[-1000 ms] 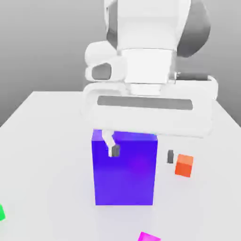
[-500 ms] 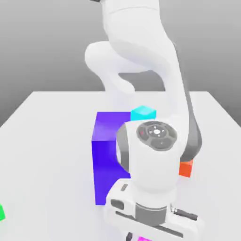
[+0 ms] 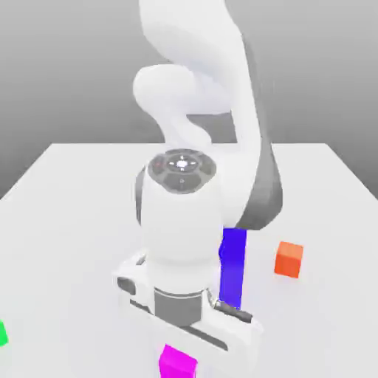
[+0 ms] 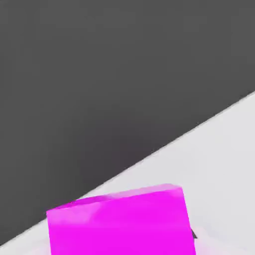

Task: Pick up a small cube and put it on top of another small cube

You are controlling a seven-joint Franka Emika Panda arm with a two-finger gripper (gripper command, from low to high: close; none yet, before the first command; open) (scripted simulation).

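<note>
Exterior view, at six o'clock: we saw the tool [image 3: 179,357] pressed onto the magenta cube [image 4: 122,229], pinching it at the worktop's [image 3: 88,295] near end. We noted the blue block [image 3: 232,269] partly hidden behind the arm [image 3: 181,236], the orange cube [image 3: 289,260] at four o'clock, and a green thing [image 3: 3,334] cut off at eight o'clock.

From where I stand, one camera looks at the front of the big white robot arm [image 3: 184,221] from across the wide, flat white table [image 3: 66,258], tipped a little down, far enough back to see the table's far edge and the grey behind it. The other rides on the robot's hand, very close to the bright pink cube [image 3: 177,363]. Both views share that cube and some white table.
</note>
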